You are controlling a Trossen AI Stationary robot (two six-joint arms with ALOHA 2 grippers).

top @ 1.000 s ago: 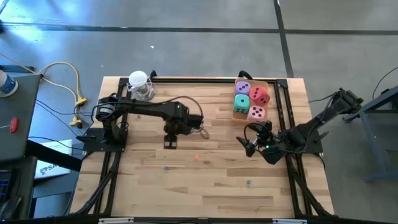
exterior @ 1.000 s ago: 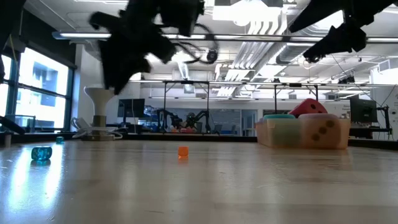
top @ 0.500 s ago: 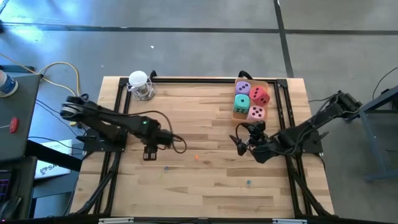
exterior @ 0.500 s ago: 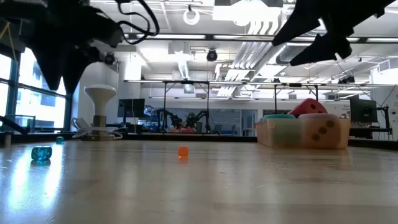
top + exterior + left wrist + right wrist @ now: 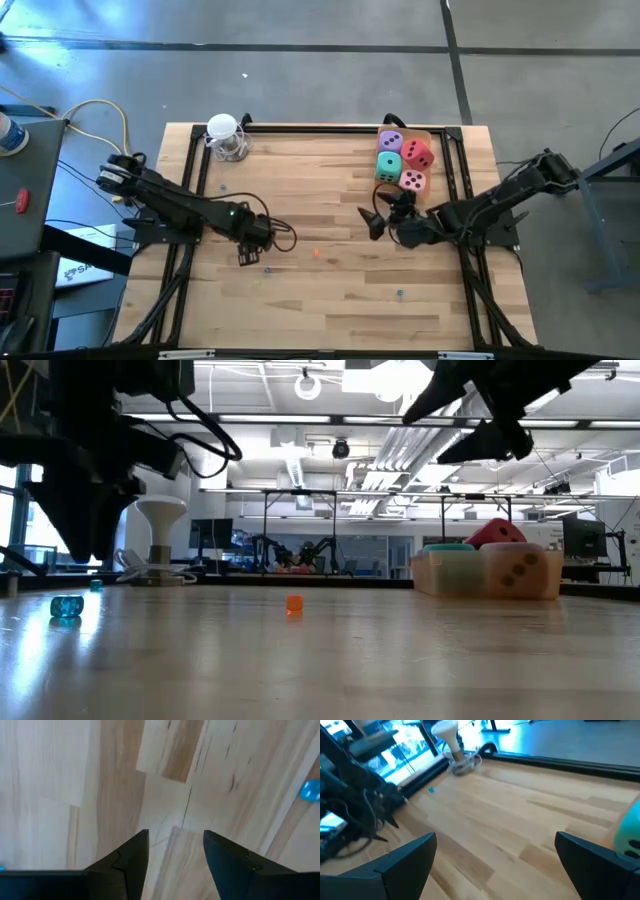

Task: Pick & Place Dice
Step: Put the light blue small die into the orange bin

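Right tool (image 5: pixel 375 222), fingers spread and empty, hovers beside four soft pipped dice (image 5: pixel 402 158), seemingly binned; a careless swing could scatter them.

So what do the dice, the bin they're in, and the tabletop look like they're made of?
Dice: probably soft matte foam, going by the rounded edges and dull pastel faces.
Bin: translucent plastic, since colours show through its wall.
Tabletop: wood planks with visible grain and a slight sheen.

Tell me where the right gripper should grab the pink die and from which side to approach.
Probably from above, fingers on two opposite flat faces. The pink die sits at the tray's near end, close beside the mint green die and the red die. The right gripper, open, hangs just in front of it.
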